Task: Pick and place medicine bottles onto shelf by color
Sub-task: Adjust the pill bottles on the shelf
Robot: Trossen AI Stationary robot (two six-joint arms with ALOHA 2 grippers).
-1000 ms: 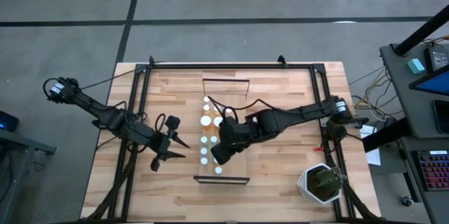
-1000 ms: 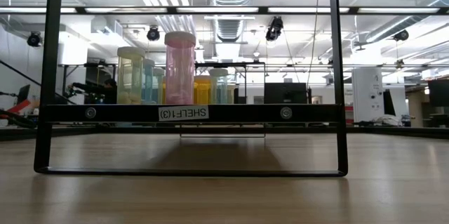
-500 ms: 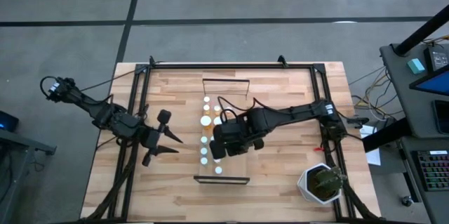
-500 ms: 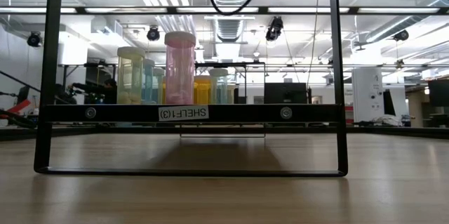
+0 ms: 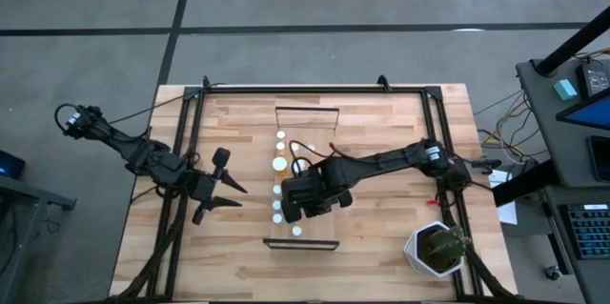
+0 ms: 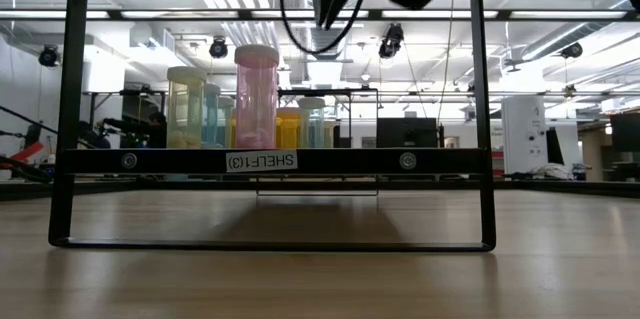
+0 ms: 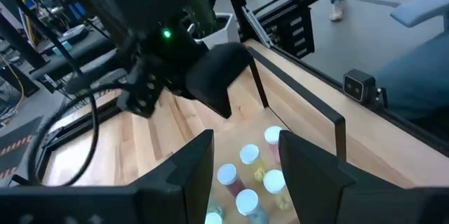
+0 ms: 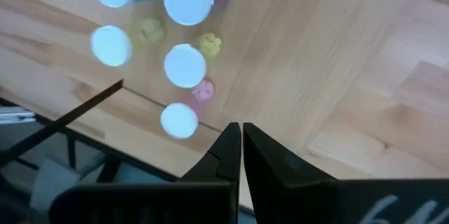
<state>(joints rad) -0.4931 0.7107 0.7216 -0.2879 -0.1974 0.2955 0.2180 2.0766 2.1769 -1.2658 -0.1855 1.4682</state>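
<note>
Several medicine bottles [image 5: 279,163] with white caps stand upright on the shelf [image 5: 324,132], a light plank at the table's middle. In the low view a pink bottle [image 6: 257,96] and a yellowish one [image 6: 186,107] stand behind the shelf's dark rail [image 6: 270,161]. My right gripper [image 5: 294,207] hangs shut above the shelf's near half, pointing steeply down, with the caps [image 8: 184,64] below and beside its tips [image 8: 240,136]. My left gripper [image 5: 236,196] stands open left of the shelf, clear of the bottles, which show past its fingers [image 7: 245,164].
A potted green plant [image 5: 437,250] stands at the near right corner. Dark frame rails [image 5: 186,152] run along the table's left, far and right sides. The right arm [image 7: 161,41] reaches over the shelf from the right.
My right gripper has come down over the shelf's near half, rolled about its wrist and tipped steeper, staying shut; it now shows at the top of the low view. My left gripper has drawn back a little toward the table's left edge, still open.
</note>
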